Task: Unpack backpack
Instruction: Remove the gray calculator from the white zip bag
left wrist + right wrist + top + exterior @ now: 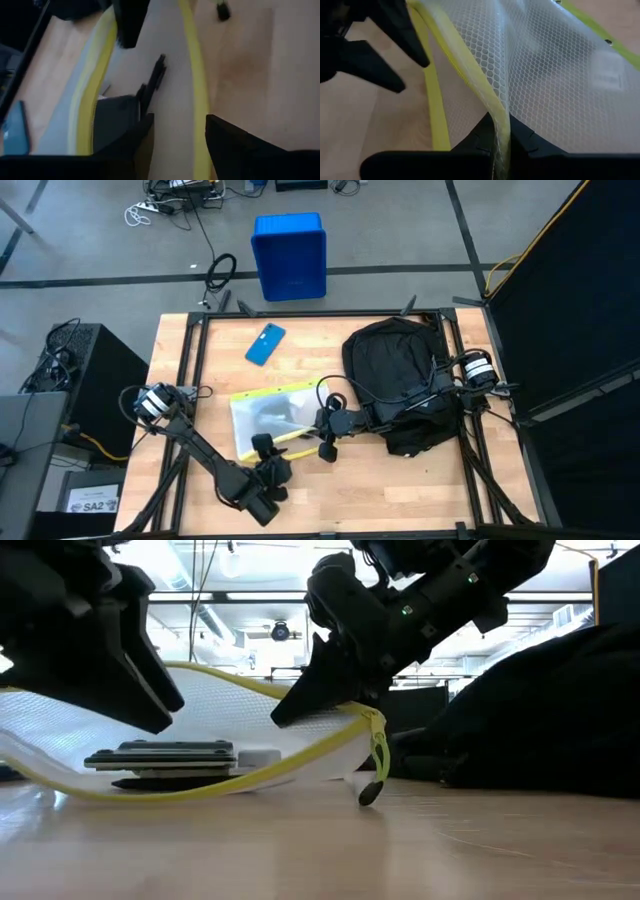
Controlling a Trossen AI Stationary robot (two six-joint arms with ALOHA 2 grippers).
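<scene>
A clear mesh pouch [272, 416] with yellow trim lies at the table's middle, dark flat items [165, 755] inside it. The black backpack [398, 375] lies to its right. My right gripper [501, 146] reaches over from the backpack's side and is shut on the pouch's yellow edge. My left gripper [177, 120] stands open at the pouch's near side [266, 448], one finger on either side of a yellow edge strip [196, 90]. Whether it touches the strip I cannot tell. My right gripper pinches the pouch's yellow-trimmed edge [499, 117] between its two fingers, at the end toward the backpack. The fingers come from the table's right, slanting down. That edge is raised [345, 710] and the mesh slopes down from it. The pouch's bottom [150, 790] rests on the table, with a zipper pull [372, 775] hanging.
A blue phone [265, 343] lies on the table beyond the pouch. A blue plastic bin [290, 255] stands on the floor past the far edge. Bare wood [400, 490] runs along the table's near side.
</scene>
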